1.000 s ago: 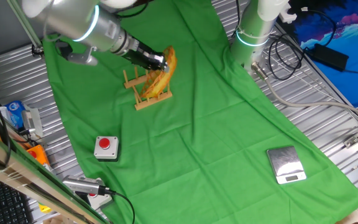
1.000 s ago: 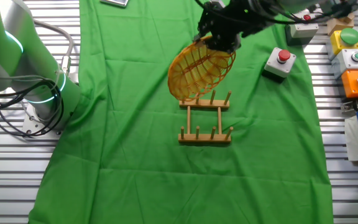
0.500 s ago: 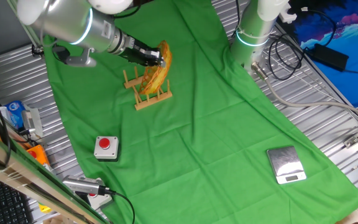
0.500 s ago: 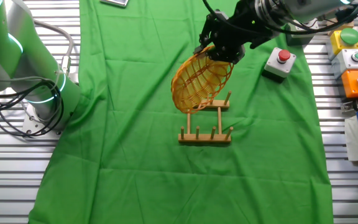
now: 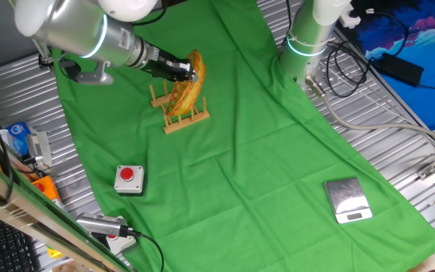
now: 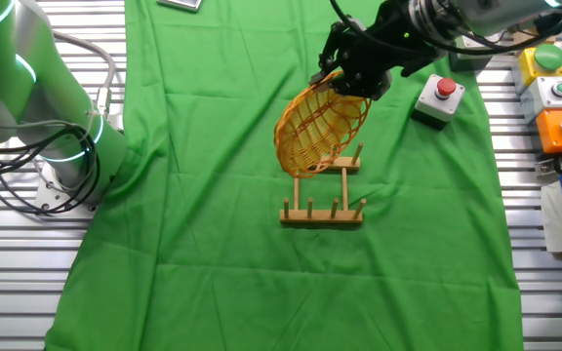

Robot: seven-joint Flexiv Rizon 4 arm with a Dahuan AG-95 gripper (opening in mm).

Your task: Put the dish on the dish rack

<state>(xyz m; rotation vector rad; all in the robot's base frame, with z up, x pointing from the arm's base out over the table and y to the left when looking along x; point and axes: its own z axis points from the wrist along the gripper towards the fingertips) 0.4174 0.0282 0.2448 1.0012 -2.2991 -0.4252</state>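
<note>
Green cloth (image 5: 278,166) spread over a ribbed metal table (image 6: 27,283), with a bunch of gear parked around the edges. On the cloth there's a red push button on a grey box (image 5: 129,179), plus a small silver scale (image 5: 347,200) down near one corner. Off to the side of the cloth sit a couple more button boxes, one with a green cap (image 6: 546,56) and one orange (image 6: 555,129).

The dish rack (image 6: 322,187) sits roughly mid-cloth, two wooden rails with pegs sticking up. The gripper (image 6: 351,80) is clamped onto the upper rim of the dish (image 6: 318,129), black fingers pinching the edge. The dish is standing nearly on edge, tilted a bit, and its lower rim is still held over the far rail of the rack and its pegs. From the other fixed view it looks like the bottom edge is over that rail, but it's not seated in a slot yet, and I honestly can't tell whether it's touching the rack at all. The near rail has nothing on it.
</note>
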